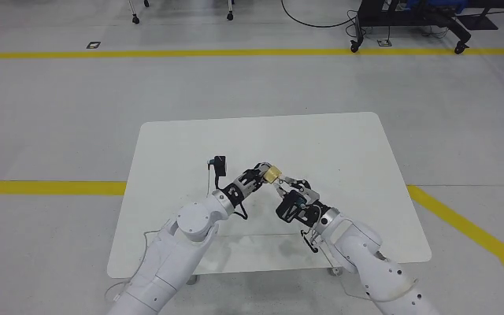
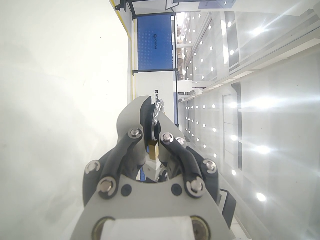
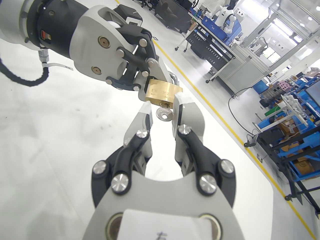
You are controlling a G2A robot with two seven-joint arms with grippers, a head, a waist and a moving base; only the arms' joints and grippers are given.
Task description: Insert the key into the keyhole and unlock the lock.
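The left hand (image 2: 155, 118) grips the brass padlock (image 3: 162, 92) tight, up over the middle of the surface (image 1: 339, 142). The key (image 3: 164, 114) sticks out of the keyhole, its round head pointing straight at the right hand (image 3: 162, 104), whose open fingers sit on both sides.

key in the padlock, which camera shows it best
Right wrist view: the key sits in the brass padlock's keyhole, between the right gripper's open fingers. Top view: too small to make out. Left wrist view: the left gripper holding the padlock hides it.
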